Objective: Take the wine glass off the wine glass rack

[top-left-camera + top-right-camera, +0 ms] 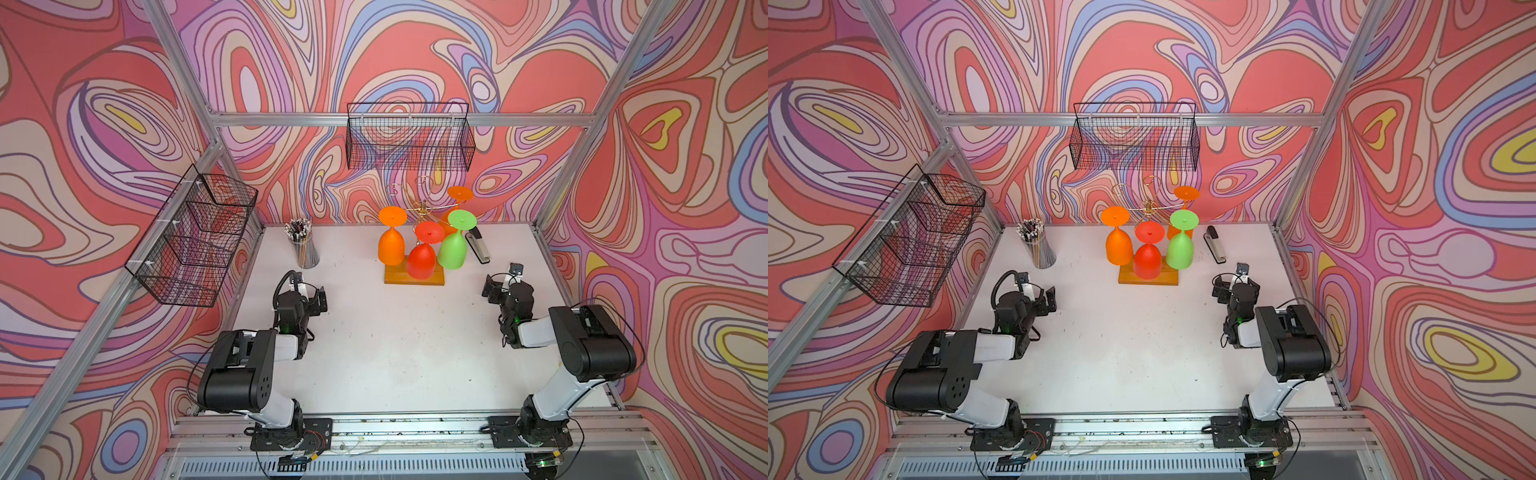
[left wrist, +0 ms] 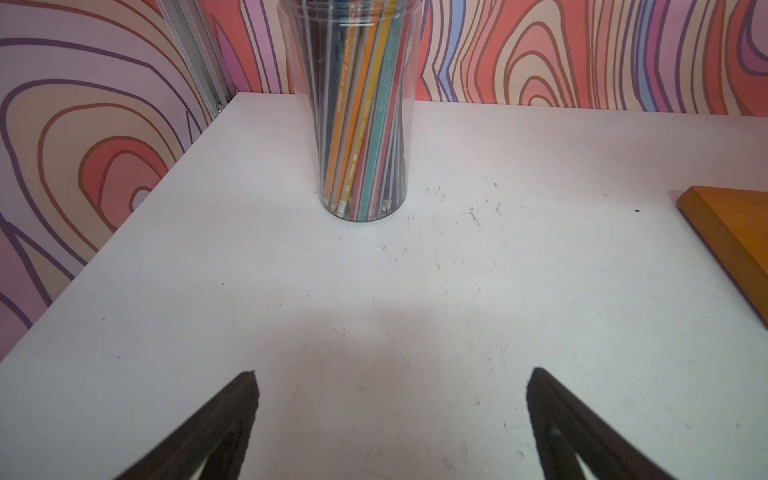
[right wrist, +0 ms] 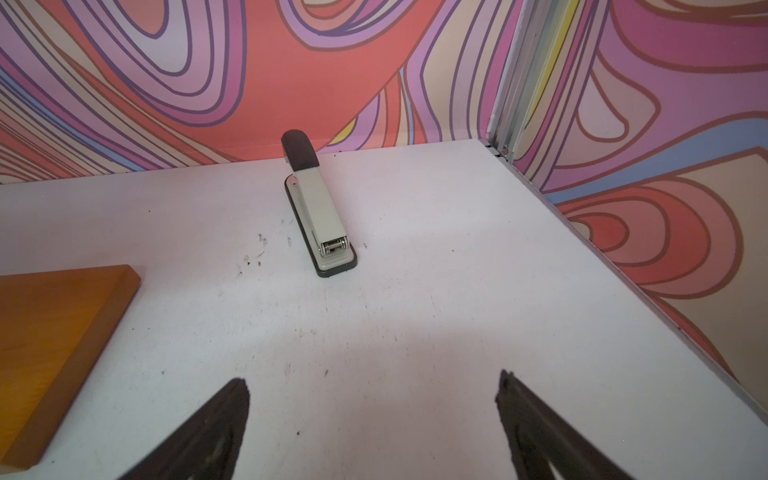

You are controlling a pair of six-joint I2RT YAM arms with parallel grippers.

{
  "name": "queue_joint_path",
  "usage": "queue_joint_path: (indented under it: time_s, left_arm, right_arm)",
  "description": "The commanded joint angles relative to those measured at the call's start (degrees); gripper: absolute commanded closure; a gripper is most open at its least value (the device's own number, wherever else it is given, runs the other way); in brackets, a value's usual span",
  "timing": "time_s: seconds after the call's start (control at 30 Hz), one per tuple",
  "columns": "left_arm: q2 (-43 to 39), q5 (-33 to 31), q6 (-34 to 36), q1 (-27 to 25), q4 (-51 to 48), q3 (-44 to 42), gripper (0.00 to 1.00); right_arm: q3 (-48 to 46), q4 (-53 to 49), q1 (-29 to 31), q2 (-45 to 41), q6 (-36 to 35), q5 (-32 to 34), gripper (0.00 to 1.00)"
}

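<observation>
4 wine glasses (image 1: 391,245) hang bowl-down, feet caught on hooks of the rack (image 1: 395,277); left gripper (image 2: 390,374) and right gripper (image 3: 374,382) gape wide, empty, ready.

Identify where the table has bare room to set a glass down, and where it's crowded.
Widest bare patch: middle of the table, between the left gripper and right gripper, in front of the wine glass rack. Smaller gap: pencil jar to rack. Crowded: green glass beside stapler.
</observation>
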Motion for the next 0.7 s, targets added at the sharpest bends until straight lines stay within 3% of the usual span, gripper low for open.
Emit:
queue_joint_path:
  time_s: [0.0, 0.47, 0.67]
  left_arm:
    - [0.3, 0.2, 0.6, 0.0, 0.6, 0.4, 0.00]
    - [-0.3, -1.5, 0.1, 0.1, 0.5, 0.2, 0.00]
    - [-10.6, -5.7, -0.8, -0.2, -11.0, 1.8, 0.01]
  right_arm:
    - [0.1, 0.2, 0.0, 0.3, -0.2, -0.3, 0.02]
    - [0.0, 0.4, 0.0, -0.2, 0.0, 1.0, 0.01]
    - [4.1, -13.0, 0.1, -7.7, -0.7, 0.0, 0.02]
